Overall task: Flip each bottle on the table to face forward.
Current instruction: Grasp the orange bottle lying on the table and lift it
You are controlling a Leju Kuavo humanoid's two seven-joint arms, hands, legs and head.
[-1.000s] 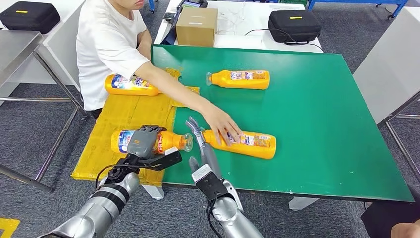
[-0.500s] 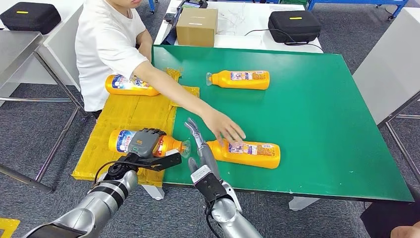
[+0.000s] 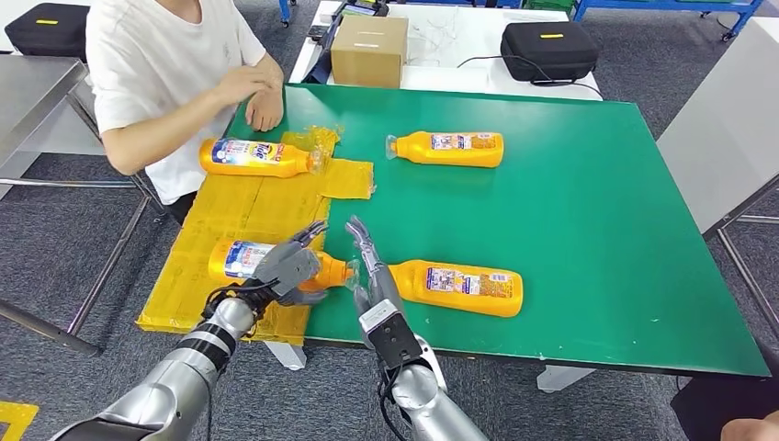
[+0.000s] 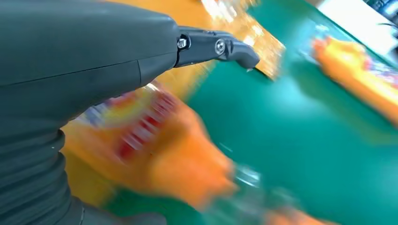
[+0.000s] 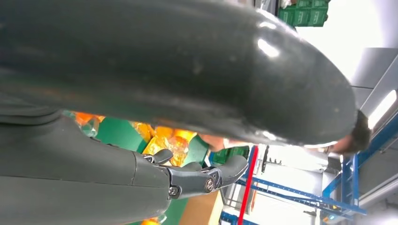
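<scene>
Head view, with both wrist views. The left hand (image 3: 287, 267) lies over the shoulder of the near-left bottle (image 3: 241, 260), its fingers (image 3: 308, 233) spread and raised off the plastic; whether the palm or thumb touches the bottle cannot be told, and the left wrist view is too blurred to settle it. The right hand (image 3: 372, 266) stands edge-up with its fingers (image 3: 360, 235) extended and slightly parted, holding nothing, just beside the clear cap end of the near-right bottle (image 3: 457, 287); contact cannot be told.

Four orange plastic bottles lie on their sides, each flattened in section with a tapered neck and a printed label. The near-left bottle rests on crinkled yellow sheeting (image 3: 231, 216) that covers the left part of the desk (image 3: 597, 202); its label shows blue and white. The near-right bottle lies on the smooth green desk surface, neck toward the right hand, with a pale label uppermost. The far-left bottle (image 3: 257, 157) lies on the yellow sheeting, blue label showing. The far-centre bottle (image 3: 447, 148) lies on the green surface, well apart from the others.

A person in a white shirt (image 3: 156, 69) sits at the far left corner, hands together at the desk edge. Behind the desk stand a cardboard box (image 3: 368, 50) and a black zipped case (image 3: 547, 49).
</scene>
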